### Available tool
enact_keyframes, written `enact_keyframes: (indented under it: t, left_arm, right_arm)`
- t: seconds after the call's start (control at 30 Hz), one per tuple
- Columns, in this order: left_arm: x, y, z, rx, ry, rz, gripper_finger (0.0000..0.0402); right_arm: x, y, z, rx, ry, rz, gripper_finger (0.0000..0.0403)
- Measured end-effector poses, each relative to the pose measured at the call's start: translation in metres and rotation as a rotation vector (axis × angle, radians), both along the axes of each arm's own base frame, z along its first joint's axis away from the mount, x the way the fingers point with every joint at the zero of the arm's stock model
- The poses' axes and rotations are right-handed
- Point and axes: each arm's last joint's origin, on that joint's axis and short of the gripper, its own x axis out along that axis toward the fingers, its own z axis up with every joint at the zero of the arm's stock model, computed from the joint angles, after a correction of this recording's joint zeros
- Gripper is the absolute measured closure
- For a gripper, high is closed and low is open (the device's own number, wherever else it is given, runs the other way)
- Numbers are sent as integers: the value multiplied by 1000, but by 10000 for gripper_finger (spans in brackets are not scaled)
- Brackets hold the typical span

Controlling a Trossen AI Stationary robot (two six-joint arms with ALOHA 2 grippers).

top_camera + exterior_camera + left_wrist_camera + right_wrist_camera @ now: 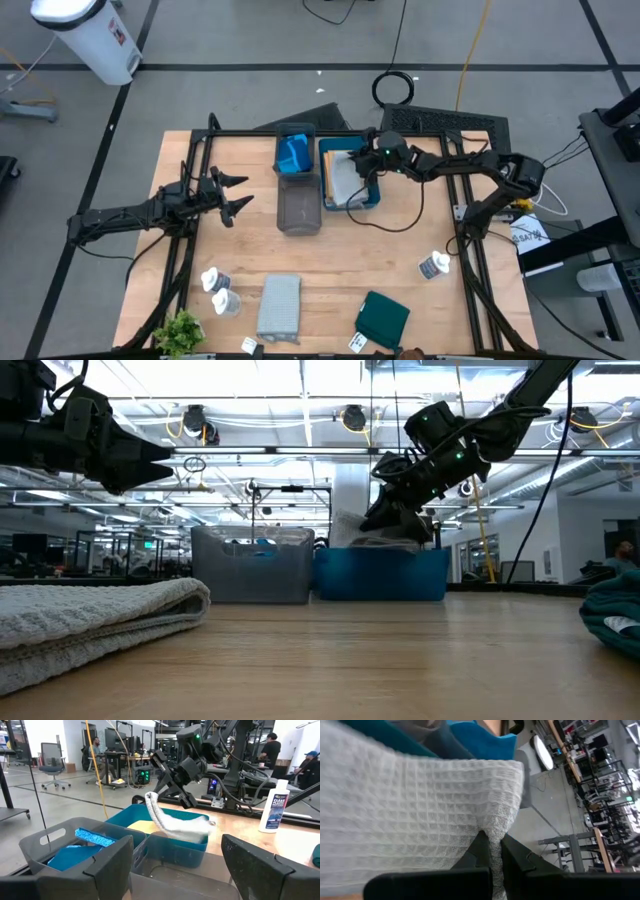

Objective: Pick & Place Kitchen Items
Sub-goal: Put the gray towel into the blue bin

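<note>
Cloth (172, 826) pinched in my right pincer (186, 800), white waffle weave, fingers (481, 851) clamped on one edge (fabric bunched between them). Rest of cloth drapes below pincer into teal tray (365, 198), far end lying on tray's rim. Grey tray (297, 212) just beside teal one, blue sponge (95, 838) inside it. My left pincer (232, 194) hangs spread wide, holding nothing, well apart from trays. White bottle (274, 806) stands upright beyond teal tray.
</note>
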Motion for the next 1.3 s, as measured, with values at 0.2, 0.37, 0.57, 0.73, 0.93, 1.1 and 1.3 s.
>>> enact_keyframes:
  t: [0.2,0.37,0.57,0.73,0.93,1.1,1.3]
  left_arm:
    - [0,0,0,0,0,0,94]
    - [0,0,0,0,0,0,94]
    - [0,0,0,0,-1,0,94]
    - [0,0,0,0,0,0,94]
    - [0,0,0,0,0,0,94]
    - [0,0,0,0,0,0,94]
    - [0,0,0,0,0,0,94]
  right_arm:
    - [-1,-1,0,19,-13,-12,401]
    - [1,-2,-4,26,-1,-12,401]
    - [5,-7,-23,39,34,-19,401]
    - [10,-10,-32,13,33,-10,401]
    - [11,-12,-31,-2,11,-13,401]
    - [8,-17,-31,1,4,-32,401]
    - [7,-20,-30,1,-4,-43,401]
